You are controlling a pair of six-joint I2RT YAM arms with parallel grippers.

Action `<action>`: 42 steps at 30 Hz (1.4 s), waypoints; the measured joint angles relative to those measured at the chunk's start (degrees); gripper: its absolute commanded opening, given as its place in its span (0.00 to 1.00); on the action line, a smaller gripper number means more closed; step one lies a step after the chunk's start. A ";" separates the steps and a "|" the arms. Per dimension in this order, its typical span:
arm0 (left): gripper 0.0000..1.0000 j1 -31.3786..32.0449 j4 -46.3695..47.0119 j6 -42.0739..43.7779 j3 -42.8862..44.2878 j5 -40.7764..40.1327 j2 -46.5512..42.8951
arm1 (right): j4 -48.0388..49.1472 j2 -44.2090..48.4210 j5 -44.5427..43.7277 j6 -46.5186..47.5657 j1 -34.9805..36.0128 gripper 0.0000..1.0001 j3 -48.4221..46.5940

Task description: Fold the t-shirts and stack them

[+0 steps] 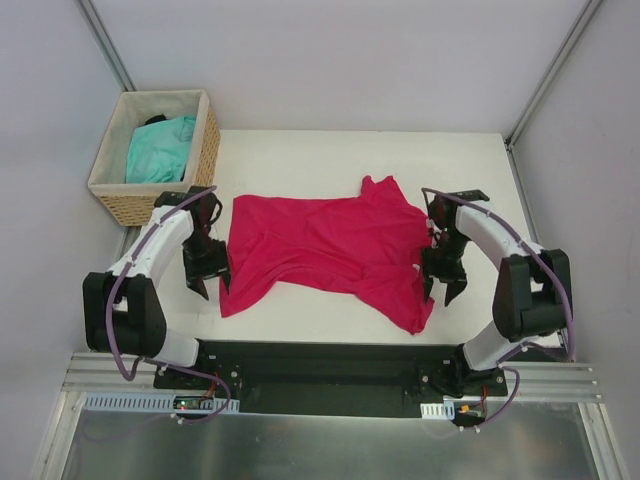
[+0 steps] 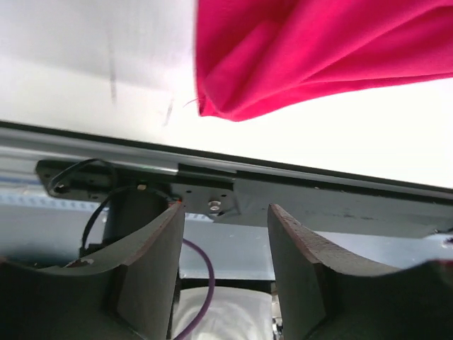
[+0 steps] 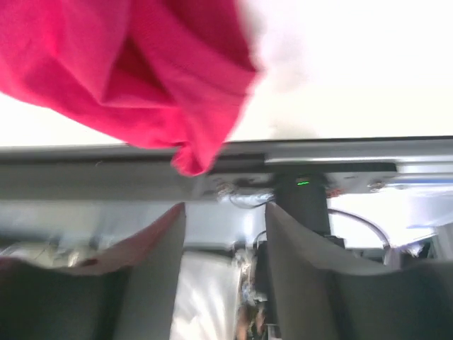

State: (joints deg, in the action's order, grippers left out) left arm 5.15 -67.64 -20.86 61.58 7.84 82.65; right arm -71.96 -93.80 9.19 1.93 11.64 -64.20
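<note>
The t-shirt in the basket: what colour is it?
The t-shirt is turquoise, best seen in the top external view.

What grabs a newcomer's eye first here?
The crimson-pink t-shirt lies rumpled across the middle of the white table, the left gripper and right gripper flanking its side edges, both open and empty. By the table's far-left corner, a wicker basket holds the turquoise t-shirt.

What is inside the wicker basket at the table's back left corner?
A crumpled turquoise t-shirt fills most of the wicker basket, with a small dark item showing at its far edge. Whatever lies beneath the shirt is covered, so the basket's bottom cannot be seen.
</note>
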 measured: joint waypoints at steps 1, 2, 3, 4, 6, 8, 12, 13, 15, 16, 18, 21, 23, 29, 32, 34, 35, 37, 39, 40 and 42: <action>0.52 0.00 -0.72 -0.22 0.39 -1.11 -0.35 | -0.35 1.55 -2.93 -1.16 0.31 0.67 -0.55; 0.52 0.00 -1.46 -0.48 1.36 -2.08 -0.81 | -0.59 3.48 -5.57 -2.16 0.39 0.70 -1.51; 0.52 0.00 -1.86 -0.74 2.67 -2.86 -1.62 | -0.94 5.84 -8.11 -3.04 0.37 0.71 -3.37; 0.52 0.00 -1.84 -0.94 4.33 -3.45 -2.62 | -1.03 8.15 -10.43 -3.65 0.22 0.72 -6.16; 0.52 0.00 -0.61 -1.18 7.96 -3.87 -4.61 | 0.85 12.24 -13.11 -4.35 -0.59 0.72 -12.70; 0.52 0.00 3.10 -1.16 11.65 -3.28 -6.86 | 3.37 13.25 -13.31 -4.37 -2.01 0.68 -17.62; 0.49 0.00 10.82 -0.79 15.13 -1.84 -5.88 | 9.75 8.15 -11.54 -3.93 -4.31 0.65 -19.65; 0.48 0.00 12.39 -0.63 15.89 -1.77 -4.00 | 12.00 5.16 -10.47 -3.82 -4.63 0.62 -19.34; 0.47 0.00 15.15 -0.02 18.10 -1.81 1.42 | 16.39 -1.27 -8.20 -3.65 -4.98 0.62 -18.58; 0.47 0.00 16.94 0.50 18.95 -1.84 4.46 | 18.10 -4.17 -7.10 -3.54 -4.98 0.62 -18.38; 0.46 0.00 20.35 1.27 19.93 -1.86 9.97 | 20.70 -8.81 -5.14 -3.32 -4.98 0.62 -18.43; 0.46 -0.28 23.69 3.23 22.40 -1.81 17.90 | 22.91 -12.72 -2.95 -3.06 -4.98 0.62 -19.63; 0.46 -0.68 24.70 4.11 25.59 -1.60 22.36 | 24.30 -14.32 -1.60 -2.95 -5.03 0.62 -21.70; 0.47 -1.55 27.54 5.11 35.50 -0.48 30.38 | 28.79 -17.88 1.03 -2.86 -5.03 0.61 -31.56; 0.47 -1.86 28.22 5.14 38.14 0.13 31.67 | 30.77 -20.81 2.19 -2.29 -5.03 0.60 -35.78; 0.47 -1.86 28.33 5.14 39.10 0.79 32.15 | 31.17 -23.10 2.27 -1.73 -4.98 0.59 -37.94; 0.47 -1.88 28.30 5.11 39.39 1.01 32.28 | 31.10 -24.28 2.29 -1.44 -4.96 0.59 -38.93; 0.47 -1.88 27.74 5.09 40.11 1.16 32.65 | 31.01 -26.21 2.23 -0.96 -4.90 0.57 -40.28; 0.47 -1.88 27.30 5.07 40.85 1.25 33.11 | 30.93 -27.69 2.19 -0.59 -4.81 0.57 -40.68; 0.47 -1.88 26.82 5.01 41.38 1.46 33.42 | 30.64 -28.22 2.19 -0.39 -4.76 0.56 -40.68; 0.47 -1.88 26.23 4.81 41.55 2.23 33.59 | 30.25 -28.98 2.19 -0.15 -4.72 0.55 -40.68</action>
State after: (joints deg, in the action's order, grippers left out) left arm 3.27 -41.41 -16.05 103.13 10.07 116.25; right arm -41.71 -122.78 11.38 1.78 6.92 -104.88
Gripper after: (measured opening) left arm 0.472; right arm 0.570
